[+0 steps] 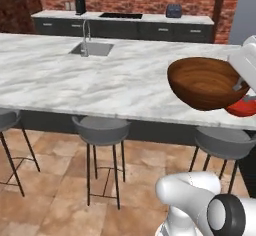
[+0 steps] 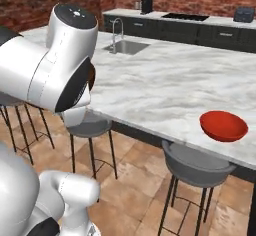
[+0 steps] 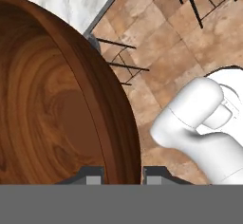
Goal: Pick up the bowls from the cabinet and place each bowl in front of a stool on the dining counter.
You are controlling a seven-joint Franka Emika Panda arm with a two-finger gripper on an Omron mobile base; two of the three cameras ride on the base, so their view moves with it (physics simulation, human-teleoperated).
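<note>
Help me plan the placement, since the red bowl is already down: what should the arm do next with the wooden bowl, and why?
Probably carry the wooden bowl left and lower it onto the dining counter in front of the middle stool. The gripper grips its rim in mid-air, and the red bowl already fronts the right stool.

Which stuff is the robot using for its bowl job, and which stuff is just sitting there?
For the job:
- round brown wooden bowl, held in the hand
- glossy red bowl
- white marble dining counter
- grey cushioned stools

Just there:
- steel sink
- faucet
- dark blue toaster
</note>
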